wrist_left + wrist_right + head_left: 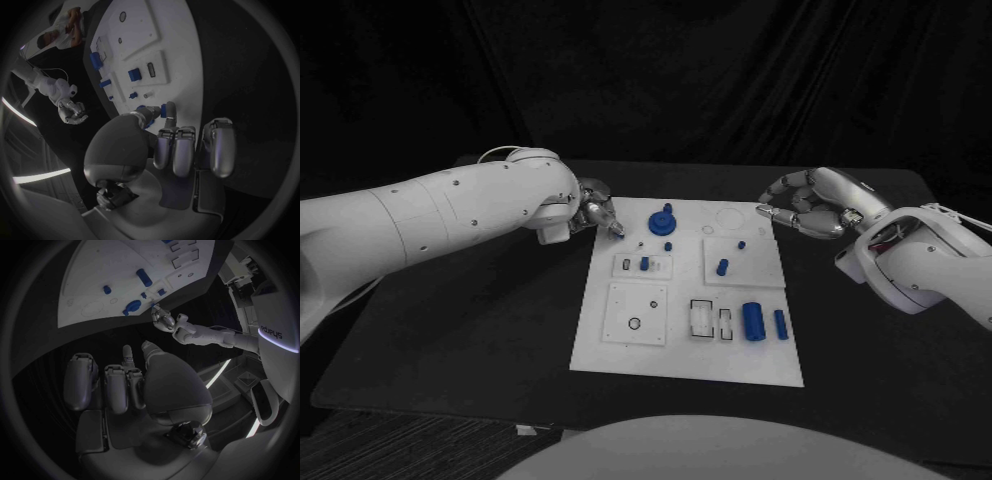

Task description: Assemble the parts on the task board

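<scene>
The white task board (629, 345) lies in the middle of the black table. A blue knob-shaped part (664, 218) stands near its far edge, and two blue cylinders (754, 321) lie at its near right. My left hand (599, 212) hovers at the board's far left corner. Its thumb and one finger pinch a small blue part (164, 110), and the other fingers (184, 150) are curled in. My right hand (808, 205) hangs above the table off the board's far right corner, fingers (115, 385) curled with nothing in them.
More small blue parts (723, 267) sit in the board's middle plates, and empty rectangular slots (702, 318) lie beside the cylinders. The near left plate (635, 315) has a small ring hole. Bare black table surrounds the board on all sides.
</scene>
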Tool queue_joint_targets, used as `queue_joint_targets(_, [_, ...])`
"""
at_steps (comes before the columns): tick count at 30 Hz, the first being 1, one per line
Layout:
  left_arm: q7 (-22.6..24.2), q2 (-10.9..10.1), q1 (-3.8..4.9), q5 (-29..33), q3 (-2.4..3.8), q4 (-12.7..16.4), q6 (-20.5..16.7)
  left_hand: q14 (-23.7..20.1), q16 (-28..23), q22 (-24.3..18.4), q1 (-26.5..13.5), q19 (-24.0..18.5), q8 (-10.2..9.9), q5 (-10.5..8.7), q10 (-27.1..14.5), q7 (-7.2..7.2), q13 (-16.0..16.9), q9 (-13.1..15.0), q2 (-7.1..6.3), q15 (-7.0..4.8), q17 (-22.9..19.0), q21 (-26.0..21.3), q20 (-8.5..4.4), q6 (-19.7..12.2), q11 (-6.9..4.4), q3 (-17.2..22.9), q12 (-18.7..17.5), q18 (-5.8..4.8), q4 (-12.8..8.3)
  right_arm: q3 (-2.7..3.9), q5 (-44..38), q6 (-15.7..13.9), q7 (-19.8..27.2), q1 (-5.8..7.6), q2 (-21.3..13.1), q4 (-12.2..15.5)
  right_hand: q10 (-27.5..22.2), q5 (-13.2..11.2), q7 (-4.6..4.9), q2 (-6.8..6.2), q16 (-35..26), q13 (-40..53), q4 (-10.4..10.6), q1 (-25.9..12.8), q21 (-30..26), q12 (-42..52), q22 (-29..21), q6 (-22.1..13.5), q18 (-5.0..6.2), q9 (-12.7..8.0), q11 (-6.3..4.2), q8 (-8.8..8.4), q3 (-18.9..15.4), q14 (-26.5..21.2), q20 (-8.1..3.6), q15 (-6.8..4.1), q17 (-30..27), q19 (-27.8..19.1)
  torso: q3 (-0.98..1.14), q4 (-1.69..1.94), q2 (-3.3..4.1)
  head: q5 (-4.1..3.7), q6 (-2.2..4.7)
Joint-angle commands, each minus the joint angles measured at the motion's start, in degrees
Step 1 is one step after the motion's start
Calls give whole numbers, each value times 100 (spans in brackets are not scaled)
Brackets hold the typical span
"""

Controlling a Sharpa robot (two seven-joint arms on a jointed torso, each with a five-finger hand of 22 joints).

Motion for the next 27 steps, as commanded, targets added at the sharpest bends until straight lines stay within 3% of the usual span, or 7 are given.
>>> queue_joint_targets(1, [14, -90, 33, 11, 5, 178, -108, 595, 15, 1169, 6, -11, 24, 32, 598, -40, 1501, 11, 12, 37, 1510, -21, 20, 90, 41, 549, 15, 42, -499, 3, -10, 48, -132, -15, -13, 1, 599, 39, 3, 14, -22, 1505, 4, 67, -27, 14, 1012, 30, 100, -12, 29, 38, 48, 417, 3, 39, 706, -49, -1, 2, -1, -4, 0])
queue_joint_targets(9, [-549, -448, 137, 11, 5, 823, -173, 595, 15, 1162, -29, -25, 34, 84, 598, -40, 1501, 27, -8, 35, 1510, -39, 18, 116, 40, 636, 15, 47, -549, 3, -10, 77, -181, -16, -27, 13, 599, 97, 1, 24, -38, 1505, -23, 127, -67, 14, 1002, 37, 108, -22, 24, 43, 77, 410, 2, 36, 679, -64, -1, 4, -6, 9, 0])
queue_joint_targets(17, [-1175, -801, 164, 12, 4, 1597, -3, 595, 15, 1160, -46, -30, 37, 95, 598, -41, 1501, 29, -17, 33, 1510, -46, 17, 131, 37, 661, 15, 49, -570, 3, -10, 116, -235, -17, -37, 38, 599, 355, -1, 14, -63, 1505, -73, 241, -122, 14, 990, 46, 117, -51, 19, 49, 135, 399, -4, 30, 640, -81, 4, 1, -8, 29, 0])
queue_joint_targets(23, [-1414, -882, 167, 12, 4, 1805, 37, 595, 15, 1162, -54, -26, 36, 94, 598, -42, 1501, 27, -20, 32, 1510, -40, 17, 139, 35, 669, 15, 48, -578, 3, -10, 129, -253, -19, -32, 43, 599, 410, -2, 11, -83, 1505, -78, 259, -158, 14, 981, 47, 124, -58, 19, 50, 147, 390, -5, 30, 606, -94, 15, -3, -15, 32, 0])
queue_joint_targets(27, [-1573, -870, 167, 12, 4, 1833, 41, 595, 15, 1161, -91, -26, 24, 73, 598, -46, 1501, 11, -22, 30, 1510, -41, 15, 164, 33, 688, 15, 48, -590, 3, -10, 139, -263, -20, -33, 55, 599, 437, -1, 8, -91, 1505, -82, 269, -164, 14, 979, 47, 125, -62, 17, 50, 153, 386, -5, 29, 593, -96, 9, -1, -12, 25, 0])
